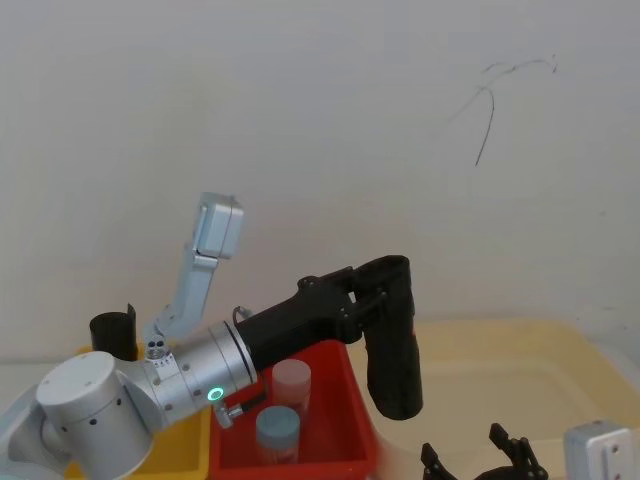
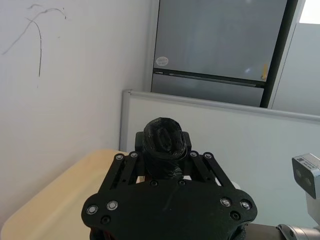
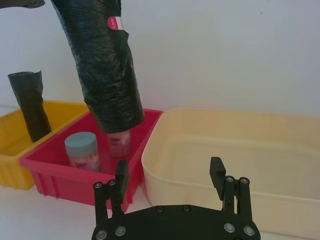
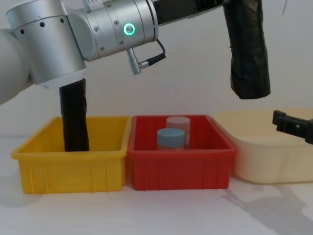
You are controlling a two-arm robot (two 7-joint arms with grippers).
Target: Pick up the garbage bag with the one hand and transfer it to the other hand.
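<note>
The garbage bag [image 1: 393, 350], a thick black crinkled roll, hangs upright in the air above the gap between the red bin and the cream tub. My left gripper [image 1: 375, 290] is shut on its upper end, reaching in from the left. In the left wrist view the roll's rounded top [image 2: 164, 142] sticks up between the jaws. From the chest the roll [image 4: 249, 49] hangs well above the bins. My right gripper [image 3: 169, 172] sits low at the front right, below and in front of the roll [image 3: 107, 75]. It is open, with nothing between its fingers.
A yellow bin [image 4: 68, 169] on the left holds a slimmer black roll [image 4: 74, 117] standing upright. The red bin [image 4: 178, 169] in the middle holds a blue-lidded jar [image 4: 169, 138] and a pale jar [image 4: 178, 122]. A cream tub [image 4: 264, 161] stands on the right.
</note>
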